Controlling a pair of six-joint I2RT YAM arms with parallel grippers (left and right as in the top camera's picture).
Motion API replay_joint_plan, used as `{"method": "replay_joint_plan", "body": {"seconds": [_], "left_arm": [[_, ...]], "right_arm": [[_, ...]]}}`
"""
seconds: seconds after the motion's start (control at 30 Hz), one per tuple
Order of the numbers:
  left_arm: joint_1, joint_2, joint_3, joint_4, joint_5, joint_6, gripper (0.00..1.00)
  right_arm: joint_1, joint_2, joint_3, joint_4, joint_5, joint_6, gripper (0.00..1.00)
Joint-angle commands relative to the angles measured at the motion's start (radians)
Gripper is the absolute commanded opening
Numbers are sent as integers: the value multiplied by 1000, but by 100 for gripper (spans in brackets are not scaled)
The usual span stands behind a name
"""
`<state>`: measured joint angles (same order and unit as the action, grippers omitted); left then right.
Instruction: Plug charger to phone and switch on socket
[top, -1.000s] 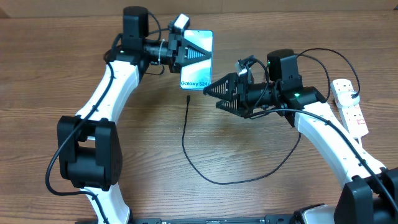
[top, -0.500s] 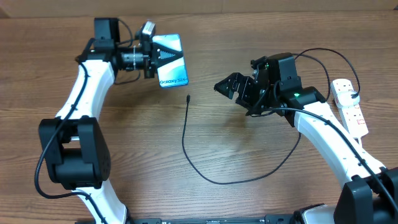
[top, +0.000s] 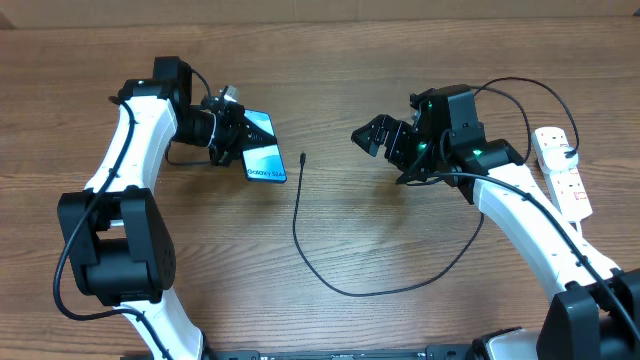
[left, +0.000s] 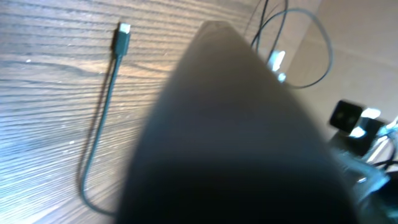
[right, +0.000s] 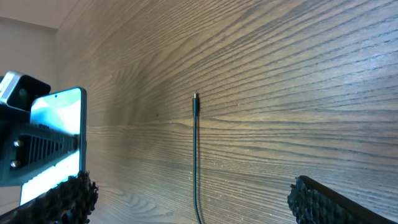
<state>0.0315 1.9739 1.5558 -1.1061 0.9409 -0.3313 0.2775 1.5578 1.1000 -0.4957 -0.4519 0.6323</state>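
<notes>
One wooden table (top: 400, 60), filling the overhead view. Two white-and-black arms over it: left arm (top: 130, 170) bent in from the near left, right arm (top: 530, 220) reaching in from the near right.

One socket (top: 565, 175), white and elongated, lying at the far right edge of the table beside the right arm. Red marks on its face; outlets too small to count.

One phone (top: 265, 162), light blue screen up and tilted, clenched across the middle by the left gripper (top: 238, 140), with the "Galaxy" text toward the near end. Unclear whether resting on the wood or held just above it. Left wrist view mostly blocked by something dark and blurred close to the lens.

One right gripper (top: 376, 138), released and grasping nothing, with fingers (right: 336, 202) spread to the two lower corners of its own camera view. Hovering to the right of the phone, apart from it.

One charger (top: 300, 240), a thin black cable, looping from behind the right arm across the near table and up to a single plug tip (top: 302, 157). Tip lying flat just beside the phone's near end, between the two grippers, not inserted.
</notes>
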Motion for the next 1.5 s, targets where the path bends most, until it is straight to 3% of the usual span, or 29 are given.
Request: {"method": "replay_joint_plan", "body": {"seconds": [0.0, 0.87, 1.0, 1.03, 1.1, 1.17, 1.2, 1.47], "left_arm": [[-8, -38, 16, -26, -12, 113, 4], [-6, -38, 16, -32, -6, 153, 4], [11, -38, 16, -26, -1, 153, 4], [17, -38, 16, -27, 1, 153, 4], [29, -38, 16, -27, 2, 153, 4], [40, -38, 16, -27, 2, 153, 4], [44, -38, 16, -26, 2, 155, 4], [60, -38, 16, -16, 2, 175, 4]], "right_arm": [[2, -4, 6, 3, 15, -6, 100], [2, -4, 6, 13, 14, -5, 100], [2, -4, 6, 127, 11, 3, 100], [2, -4, 6, 143, -3, 3, 86], [12, -2, 6, 154, -8, 3, 36], [38, 0, 6, 145, 14, 2, 8], [54, 3, 6, 137, 33, -2, 4], [257, 21, 9, 82, 280, -81, 4]]}}
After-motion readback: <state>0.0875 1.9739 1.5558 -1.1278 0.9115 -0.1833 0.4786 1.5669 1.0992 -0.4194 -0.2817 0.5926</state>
